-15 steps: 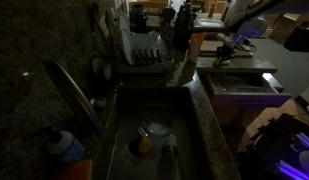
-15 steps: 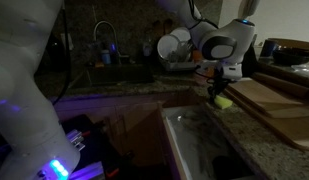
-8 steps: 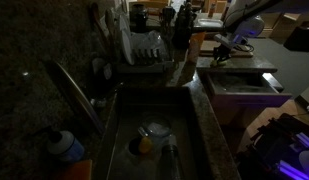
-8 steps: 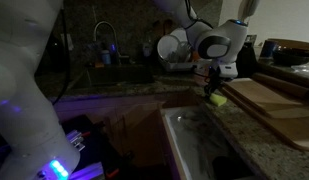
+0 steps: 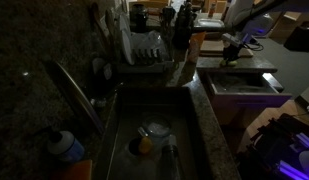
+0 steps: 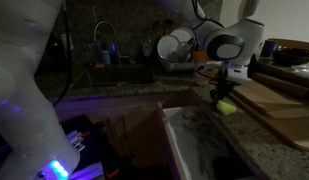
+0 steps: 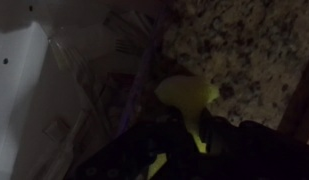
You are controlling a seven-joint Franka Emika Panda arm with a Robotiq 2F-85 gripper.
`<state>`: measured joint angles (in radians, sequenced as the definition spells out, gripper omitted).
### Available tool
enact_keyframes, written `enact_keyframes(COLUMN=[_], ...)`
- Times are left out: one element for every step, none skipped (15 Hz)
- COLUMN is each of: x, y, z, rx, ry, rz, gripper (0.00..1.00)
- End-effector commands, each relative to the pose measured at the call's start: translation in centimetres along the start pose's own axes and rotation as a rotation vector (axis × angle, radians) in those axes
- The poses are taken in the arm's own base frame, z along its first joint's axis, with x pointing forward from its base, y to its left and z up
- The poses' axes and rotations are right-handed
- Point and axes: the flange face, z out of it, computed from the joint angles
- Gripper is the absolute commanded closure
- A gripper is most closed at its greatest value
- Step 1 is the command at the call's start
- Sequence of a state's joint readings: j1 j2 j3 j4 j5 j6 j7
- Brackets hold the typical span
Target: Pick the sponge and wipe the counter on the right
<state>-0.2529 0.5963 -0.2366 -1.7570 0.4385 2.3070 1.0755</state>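
My gripper (image 6: 222, 92) is shut on the yellow-green sponge (image 6: 225, 106), which presses down on the dark speckled counter (image 6: 199, 100) just in front of the wooden board. In the wrist view the sponge (image 7: 186, 95) sticks out from between my dark fingers (image 7: 219, 140), squeezed thin where they clamp it, over the speckled counter (image 7: 234, 50). In the exterior view over the sink, my gripper (image 5: 232, 52) sits far back over the counter (image 5: 216, 73); the sponge itself is just visible under the fingers there.
A pale wooden board (image 6: 269, 100) lies right beside the sponge. The metal sink basin (image 5: 154, 130) holds a small orange object (image 5: 144, 145). A dish rack with plates (image 5: 144, 50) stands behind the sink. An open white drawer (image 6: 189, 140) sits below the counter edge.
The gripper has carried the sponge sideways along the counter, away from the sink, and it now sits near the board's edge. It has stayed shut.
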Motion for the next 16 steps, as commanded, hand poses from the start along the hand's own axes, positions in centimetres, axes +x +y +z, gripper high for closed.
enact_keyframes(x=[5.3,6.6,7.9,9.5,11.1,13.1,15.3,17.8,20.3,22.7,24.6,26.1,27.2,27.7,28.0,27.9], y=[2.5,3.0,3.7,4.3,4.8,5.7,6.4,7.6,8.4,9.6,10.4,11.5,12.1,12.6,12.6,12.7], z=[-0.5,-0.8,-1.2,-1.6,-2.0,-2.7,-3.1,-3.7,-4.1,-4.5,-4.6,-4.8,-4.8,-5.2,-5.6,-6.3], rx=[-0.027,-0.023,-0.020,-0.008,0.014,0.047,0.077,0.089,0.117,0.130,0.141,0.143,0.143,0.146,0.161,0.178], ry=[-0.025,-0.034,-0.047,-0.056,-0.052,-0.029,-0.002,0.008,0.041,0.062,0.079,0.088,0.082,0.077,0.078,0.080], rz=[0.086,0.112,0.142,0.168,0.193,0.226,0.262,0.320,0.358,0.408,0.451,0.491,0.521,0.540,0.545,0.541], gripper=[0.95,0.95,0.95,0.95,0.95,0.95,0.95,0.95,0.95,0.95,0.95,0.95,0.95,0.95,0.95,0.95])
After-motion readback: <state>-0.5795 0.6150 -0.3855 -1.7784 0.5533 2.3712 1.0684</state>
